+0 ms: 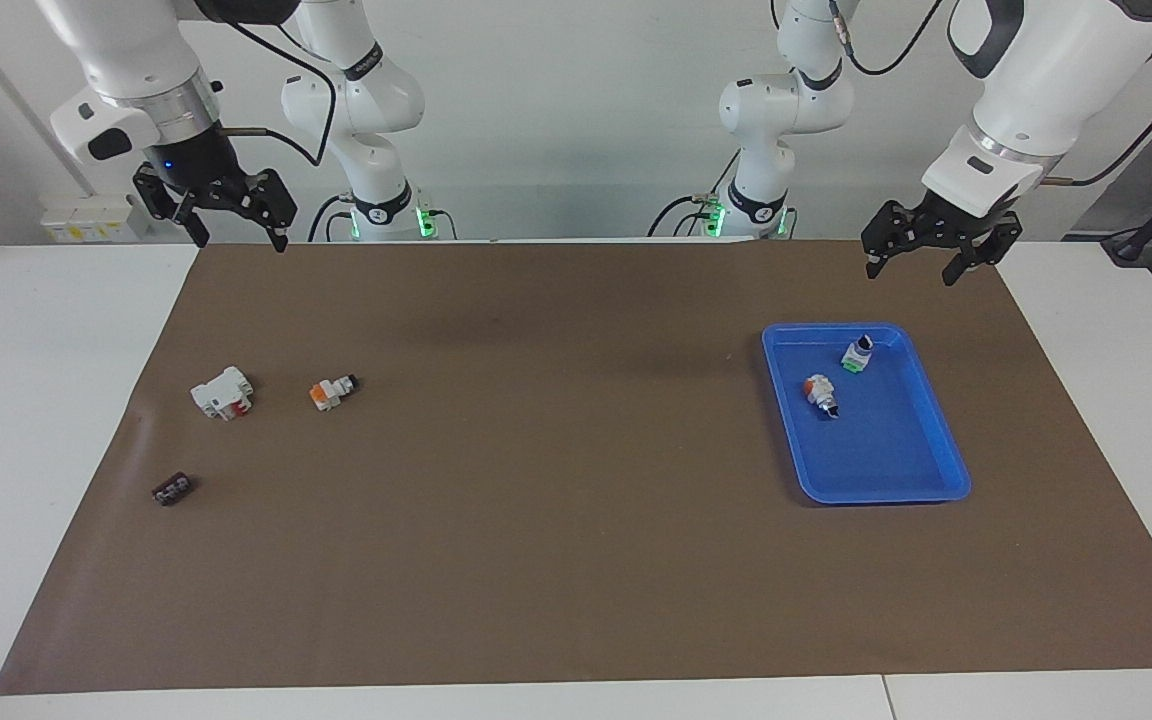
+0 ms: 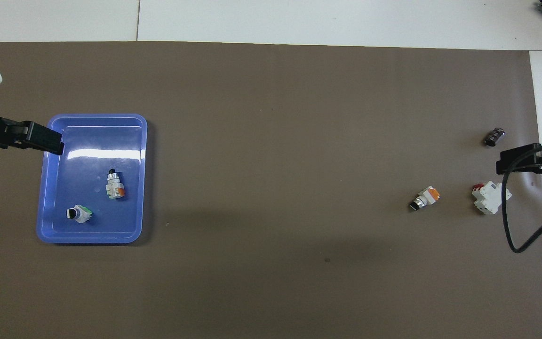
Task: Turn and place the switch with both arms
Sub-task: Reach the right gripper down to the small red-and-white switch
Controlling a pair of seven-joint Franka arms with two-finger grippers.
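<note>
A white switch with a black knob tip and an orange end block lies on its side on the brown mat, toward the right arm's end; it also shows in the overhead view. Two similar switches lie in the blue tray, one showing orange and one showing green. My right gripper hangs open and empty, high over the mat, about midway between its front and back edges. My left gripper hangs open and empty high above the tray.
A boxy white part with red lies beside the lone switch, toward the right arm's end. A small black ribbed block lies farther from the robots than that part. The tray sits at the left arm's end.
</note>
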